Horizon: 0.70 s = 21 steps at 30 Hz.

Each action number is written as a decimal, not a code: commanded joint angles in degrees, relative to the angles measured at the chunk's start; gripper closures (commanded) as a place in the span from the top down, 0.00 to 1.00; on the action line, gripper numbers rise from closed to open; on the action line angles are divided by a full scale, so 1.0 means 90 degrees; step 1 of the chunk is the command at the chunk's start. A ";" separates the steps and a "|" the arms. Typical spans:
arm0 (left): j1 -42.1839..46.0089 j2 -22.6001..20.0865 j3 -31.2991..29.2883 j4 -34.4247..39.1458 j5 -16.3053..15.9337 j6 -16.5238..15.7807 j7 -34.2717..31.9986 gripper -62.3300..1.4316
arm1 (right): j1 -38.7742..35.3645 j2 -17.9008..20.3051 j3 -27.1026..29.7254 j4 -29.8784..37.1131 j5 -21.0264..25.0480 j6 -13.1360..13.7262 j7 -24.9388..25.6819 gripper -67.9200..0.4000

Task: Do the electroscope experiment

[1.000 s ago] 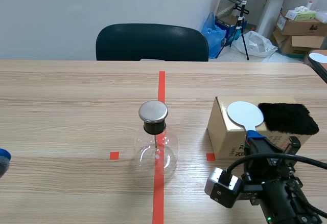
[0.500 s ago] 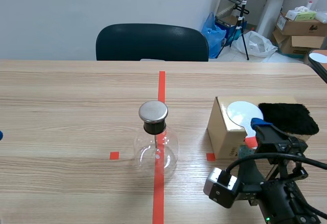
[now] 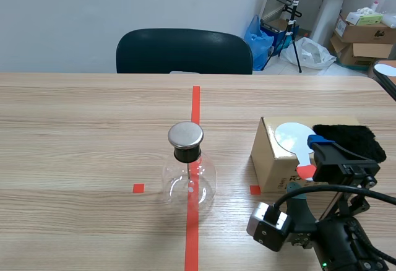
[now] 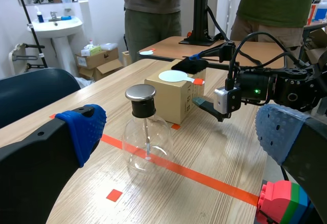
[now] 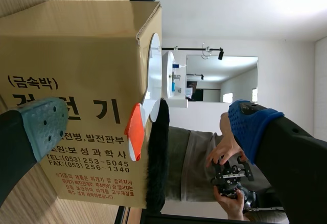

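The electroscope, a round glass flask with a metal cap, stands on the red tape line at mid-table. To its right a cardboard box carries a white disc paddle with a red handle and a black fur cloth. My right gripper is rolled sideways at the box's near side, open, its fingers on either side of the red handle without touching it. My left gripper is open some way short of the flask; nothing lies between its pads.
A dark chair stands behind the far table edge. Boxes and bags lie on the floor at the back right. In the left wrist view, people stand beyond a second table, and a coloured block sits beside my finger.
Both grippers have gone from shut to open. The right gripper's upper finger rose beside the paddle handle. The left gripper's tip has left the scene view's left edge.
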 commanded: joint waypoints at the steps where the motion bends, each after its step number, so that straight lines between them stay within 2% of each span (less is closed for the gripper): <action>1: -0.0017 0.0029 -0.0019 0.0027 -0.0044 -0.0027 -0.0107 1.00 | 0.0022 0.0034 0.0002 0.0100 0.0015 -0.0388 -0.0024 0.96; 21: -0.0019 0.0029 -0.0017 0.0027 -0.0051 -0.0027 -0.0228 1.00 | 0.0022 0.0036 0.0002 0.0100 0.0019 -0.0388 -0.0024 0.96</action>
